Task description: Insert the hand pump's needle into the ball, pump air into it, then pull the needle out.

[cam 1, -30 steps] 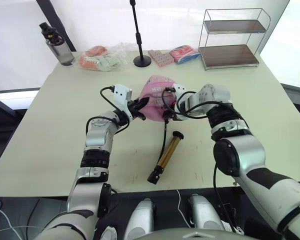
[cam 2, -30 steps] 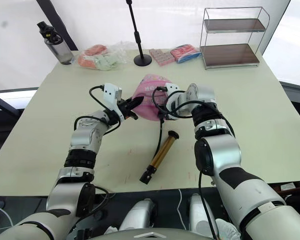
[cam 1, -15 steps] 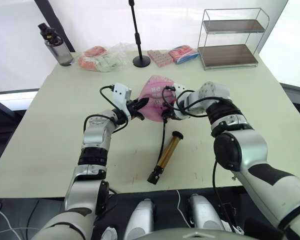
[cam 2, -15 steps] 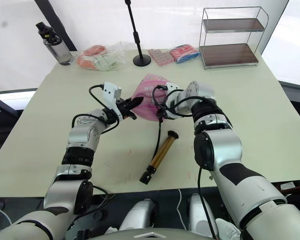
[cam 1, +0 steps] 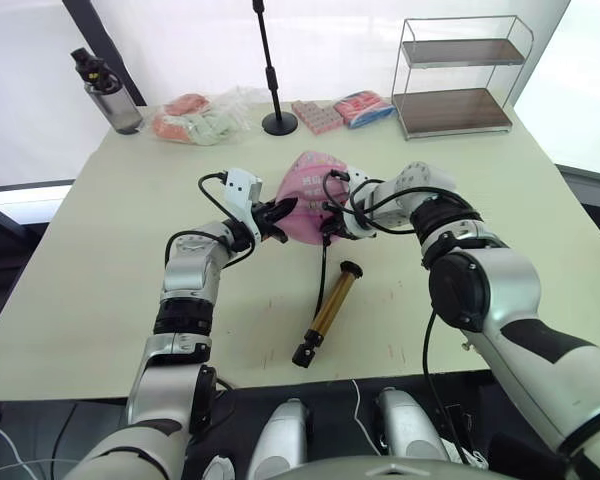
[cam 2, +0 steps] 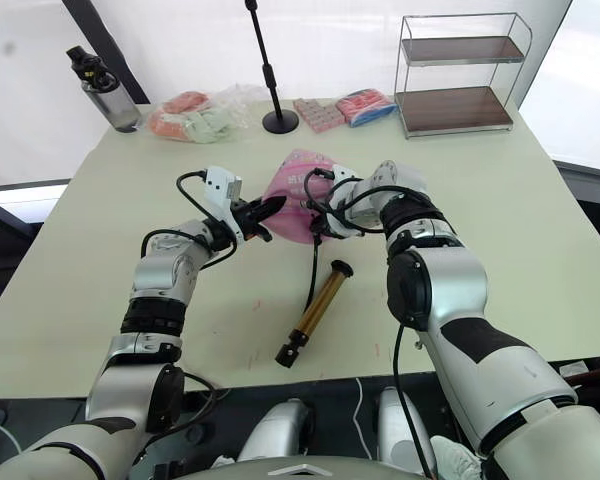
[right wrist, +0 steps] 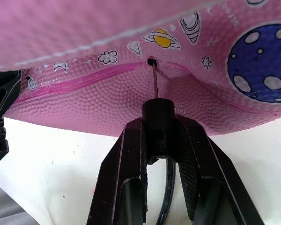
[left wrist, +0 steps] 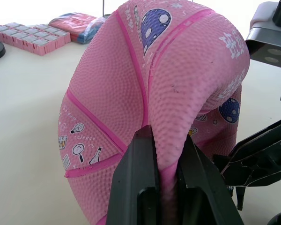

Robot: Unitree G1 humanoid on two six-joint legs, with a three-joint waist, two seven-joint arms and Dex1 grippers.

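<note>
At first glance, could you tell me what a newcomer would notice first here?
The deflated pink ball at the table's middle, pinched in a fold by the left pincer. Next, the right pincer holding the needle with its tip at the valve hole. The gold hand pump lies nearer the robot, unheld.

1 ball (cam 1: 310, 190) | 1 hand pump (cam 1: 327, 309) | 1 needle (right wrist: 154, 78) | 1 bottle (cam 1: 102, 91) | 1 shelf rack (cam 1: 458, 76) | 1 stand (cam 1: 273, 92)

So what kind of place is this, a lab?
Probably a test bench: a plain table holds a pink ball, a hand pump, a water bottle and a wire shelf.
</note>
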